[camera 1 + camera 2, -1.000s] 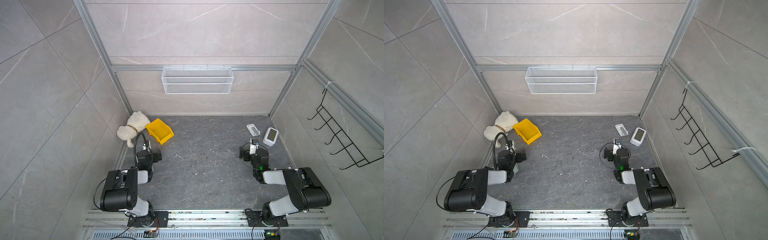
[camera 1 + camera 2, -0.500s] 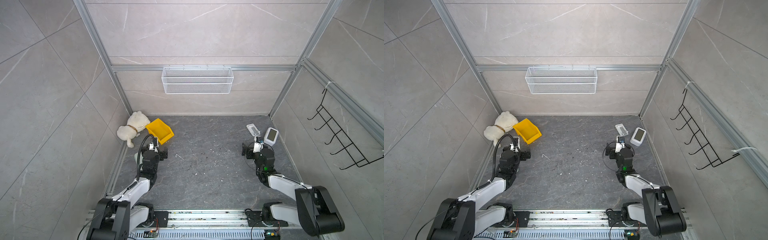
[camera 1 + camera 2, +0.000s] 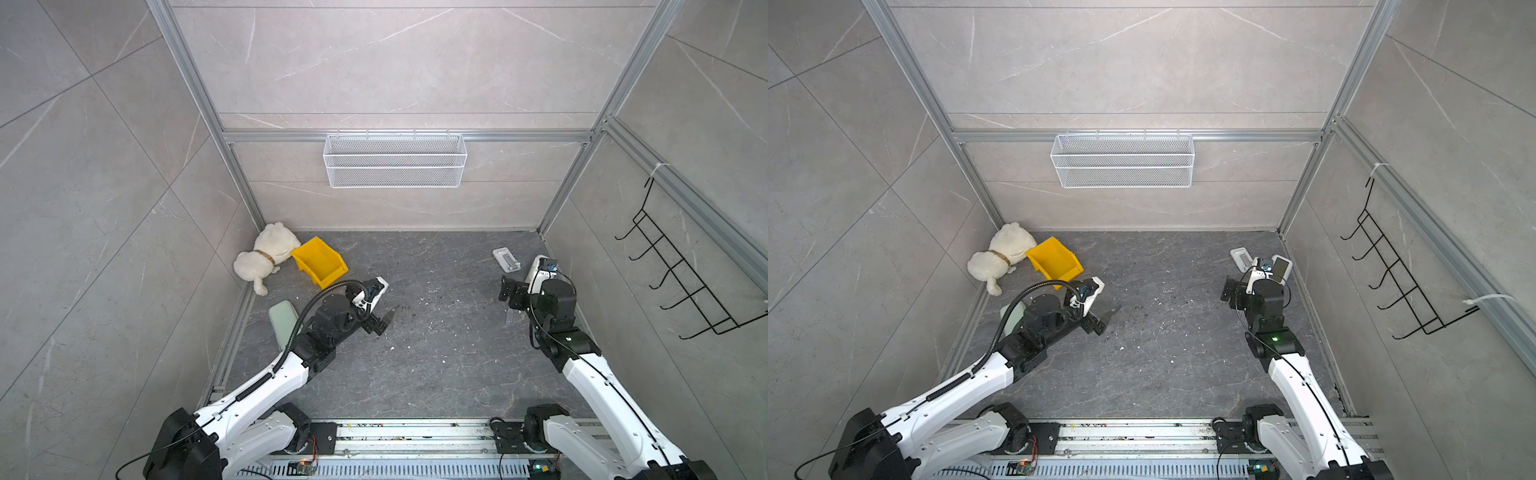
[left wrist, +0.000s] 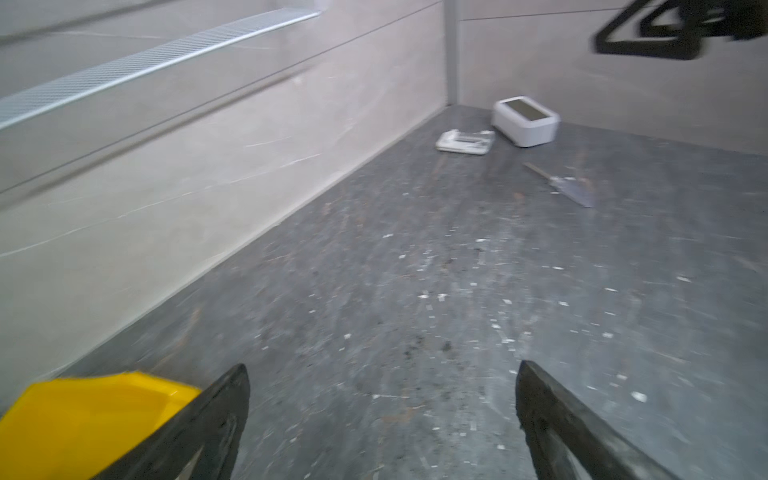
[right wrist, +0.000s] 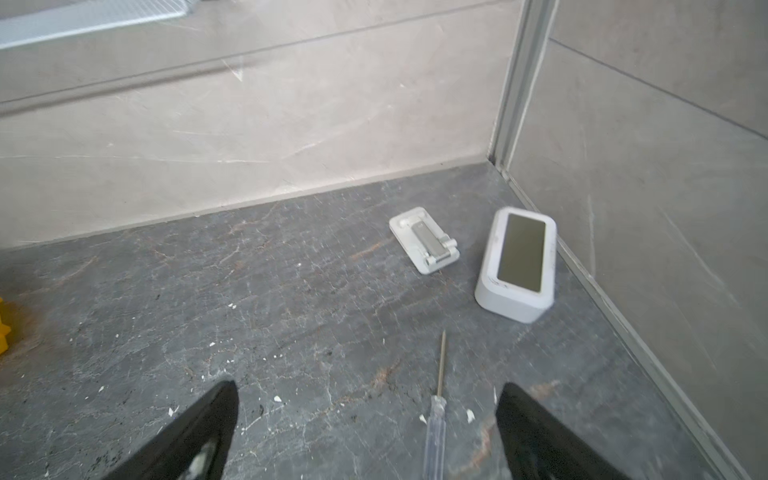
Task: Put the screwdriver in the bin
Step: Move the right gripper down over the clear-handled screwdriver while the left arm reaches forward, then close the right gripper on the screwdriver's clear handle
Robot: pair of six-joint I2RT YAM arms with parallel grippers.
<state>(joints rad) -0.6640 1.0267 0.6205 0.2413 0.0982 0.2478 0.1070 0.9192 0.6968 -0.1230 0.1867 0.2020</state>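
Lying flat on the grey surface (image 3: 436, 353), the screwdriver (image 5: 436, 411) is on the right side of the cell. In the right wrist view its clear handle shows between the spread fingers of the right pincer (image 5: 368, 385), nearer one finger and touching neither. Its metal tip points toward a white box (image 5: 517, 266) with a dark screen, and a flat white gadget (image 5: 424, 241) lies just beside that box. The right pincer is released wide and grasps nothing. The bin (image 3: 320, 262) stands well apart from the screwdriver at the far left, touching or just beside a plush dog (image 3: 266, 257). The left pincer (image 3: 385, 320) hangs near the bin's low lip, likewise released wide with nothing between its fingers.
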